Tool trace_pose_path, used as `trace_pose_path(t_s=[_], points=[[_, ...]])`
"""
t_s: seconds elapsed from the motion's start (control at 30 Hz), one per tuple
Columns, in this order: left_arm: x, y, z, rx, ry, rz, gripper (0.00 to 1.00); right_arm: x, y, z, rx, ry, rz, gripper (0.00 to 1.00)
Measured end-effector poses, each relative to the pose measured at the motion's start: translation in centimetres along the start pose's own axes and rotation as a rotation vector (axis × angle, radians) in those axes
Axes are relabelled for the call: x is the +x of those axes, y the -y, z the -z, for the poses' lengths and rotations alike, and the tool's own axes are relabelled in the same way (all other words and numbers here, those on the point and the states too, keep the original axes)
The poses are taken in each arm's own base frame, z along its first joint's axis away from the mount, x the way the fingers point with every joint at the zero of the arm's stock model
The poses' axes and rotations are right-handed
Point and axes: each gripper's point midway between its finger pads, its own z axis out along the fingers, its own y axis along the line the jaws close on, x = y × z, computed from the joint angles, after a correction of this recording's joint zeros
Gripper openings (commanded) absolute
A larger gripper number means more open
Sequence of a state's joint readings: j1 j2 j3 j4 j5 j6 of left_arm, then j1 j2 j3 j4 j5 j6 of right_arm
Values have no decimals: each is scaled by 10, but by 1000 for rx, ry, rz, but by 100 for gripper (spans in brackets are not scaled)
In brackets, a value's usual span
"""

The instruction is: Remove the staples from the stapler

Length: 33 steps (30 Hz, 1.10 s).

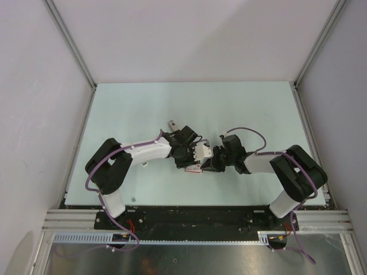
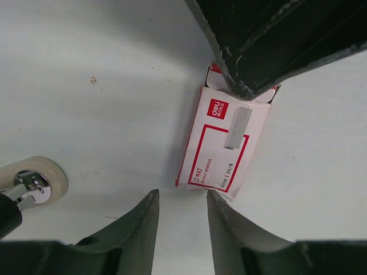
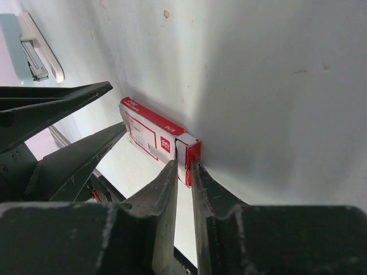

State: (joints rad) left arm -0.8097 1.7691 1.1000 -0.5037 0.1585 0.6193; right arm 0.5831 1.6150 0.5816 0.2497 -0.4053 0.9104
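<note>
The stapler (image 3: pixel 37 54) lies on the table at the top left of the right wrist view, apart from both grippers. It shows small behind the left arm (image 1: pixel 172 124), and one rounded end shows in the left wrist view (image 2: pixel 31 183). A flat red-and-white staple box (image 2: pixel 223 143) lies on the table between the grippers. My right gripper (image 3: pixel 183 166) is shut on the box's red end flap (image 3: pixel 192 157). My left gripper (image 2: pixel 182 197) is open and empty, with its fingertips at the box's other end and its right fingertip (image 2: pixel 215 200) by the box's corner.
Both arms meet at the middle of the pale table (image 1: pixel 258 114). White walls with metal posts stand on three sides. The black mounting rail (image 1: pixel 189 217) runs along the near edge.
</note>
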Motion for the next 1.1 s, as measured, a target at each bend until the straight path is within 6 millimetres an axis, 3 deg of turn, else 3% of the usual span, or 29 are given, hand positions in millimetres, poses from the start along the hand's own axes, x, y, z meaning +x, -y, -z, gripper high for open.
trace_pose_path(t_s=[0.2, 1.1], points=[[0, -1, 0, -3, -2, -9, 43, 0, -3, 0, -11, 0, 0, 27], [5, -1, 1, -16, -35, -23, 43, 3, -12, -9, -56, -13, -25, 31]])
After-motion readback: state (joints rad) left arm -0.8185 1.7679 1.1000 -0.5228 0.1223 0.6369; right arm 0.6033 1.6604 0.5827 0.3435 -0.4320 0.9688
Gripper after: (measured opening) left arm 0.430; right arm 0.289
